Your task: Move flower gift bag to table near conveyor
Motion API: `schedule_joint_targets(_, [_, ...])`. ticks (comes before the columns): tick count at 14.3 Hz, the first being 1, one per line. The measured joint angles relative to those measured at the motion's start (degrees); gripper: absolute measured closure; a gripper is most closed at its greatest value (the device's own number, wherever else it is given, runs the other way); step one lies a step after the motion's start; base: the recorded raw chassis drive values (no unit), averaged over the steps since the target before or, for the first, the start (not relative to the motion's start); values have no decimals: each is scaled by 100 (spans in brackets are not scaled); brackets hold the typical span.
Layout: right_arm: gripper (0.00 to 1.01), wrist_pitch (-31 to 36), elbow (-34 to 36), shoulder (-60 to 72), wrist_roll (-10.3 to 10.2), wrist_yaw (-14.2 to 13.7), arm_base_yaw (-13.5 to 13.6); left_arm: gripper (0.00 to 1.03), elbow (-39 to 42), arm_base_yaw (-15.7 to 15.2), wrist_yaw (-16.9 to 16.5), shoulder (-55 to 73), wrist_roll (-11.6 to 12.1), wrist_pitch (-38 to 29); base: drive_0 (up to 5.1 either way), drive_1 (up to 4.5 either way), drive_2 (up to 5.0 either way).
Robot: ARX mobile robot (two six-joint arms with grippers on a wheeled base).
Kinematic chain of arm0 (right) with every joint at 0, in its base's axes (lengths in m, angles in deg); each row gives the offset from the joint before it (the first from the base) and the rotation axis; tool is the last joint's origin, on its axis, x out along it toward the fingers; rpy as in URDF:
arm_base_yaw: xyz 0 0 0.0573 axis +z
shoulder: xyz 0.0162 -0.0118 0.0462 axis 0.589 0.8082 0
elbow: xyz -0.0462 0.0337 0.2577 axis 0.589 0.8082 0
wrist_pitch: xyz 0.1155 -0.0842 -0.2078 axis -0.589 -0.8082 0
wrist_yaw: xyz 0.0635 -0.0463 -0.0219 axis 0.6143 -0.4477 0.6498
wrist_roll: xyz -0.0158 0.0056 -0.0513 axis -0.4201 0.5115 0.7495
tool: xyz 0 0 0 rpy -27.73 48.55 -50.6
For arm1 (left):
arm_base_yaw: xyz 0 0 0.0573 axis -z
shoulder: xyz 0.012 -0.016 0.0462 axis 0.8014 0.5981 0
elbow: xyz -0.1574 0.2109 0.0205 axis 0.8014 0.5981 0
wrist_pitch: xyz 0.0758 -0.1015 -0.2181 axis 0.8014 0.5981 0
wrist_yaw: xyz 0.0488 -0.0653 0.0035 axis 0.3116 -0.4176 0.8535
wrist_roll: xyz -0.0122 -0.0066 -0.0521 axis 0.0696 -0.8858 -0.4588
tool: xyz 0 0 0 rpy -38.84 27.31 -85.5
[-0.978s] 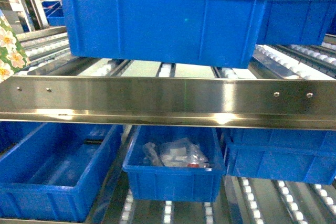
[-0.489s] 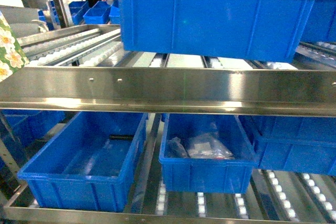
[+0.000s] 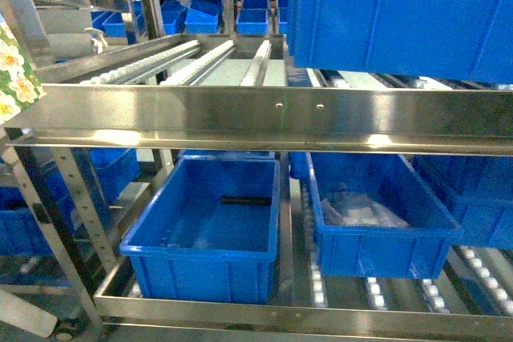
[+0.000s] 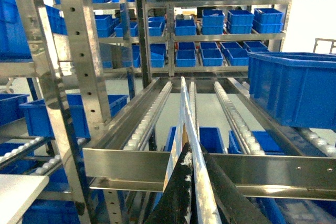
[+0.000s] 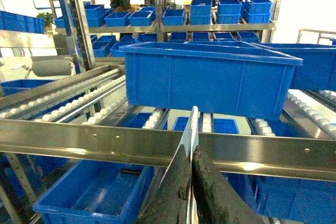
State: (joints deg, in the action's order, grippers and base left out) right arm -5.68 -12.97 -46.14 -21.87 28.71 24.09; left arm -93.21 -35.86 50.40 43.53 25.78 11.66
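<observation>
The flower gift bag, green with white blossoms, shows only as a sliver at the head view's left edge. Neither gripper appears in that view. In the left wrist view my left gripper is shut on a thin white edge of the bag that rises between its black fingers. My right gripper is likewise shut on a thin white bag edge. The conveyor, white rollers in steel rails, runs behind a steel front rail. A white corner of the table lies at the lower left.
A large blue bin sits on the upper rollers at the right. Two blue bins stand on the lower level. A perforated steel upright rises at the left, and shelves of small blue bins fill the background.
The head view has swung left and back: the rack, rail and blue bins have slid to the right and the rack's left post has come into view. The bag keeps its place at the left edge.
</observation>
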Motion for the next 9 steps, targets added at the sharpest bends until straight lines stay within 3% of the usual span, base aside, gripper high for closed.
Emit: schedule_joint_targets(9, [98, -20, -2, 4, 0, 0, 0, 101, 0, 0, -2, -4, 0, 4, -469, 115, 374])
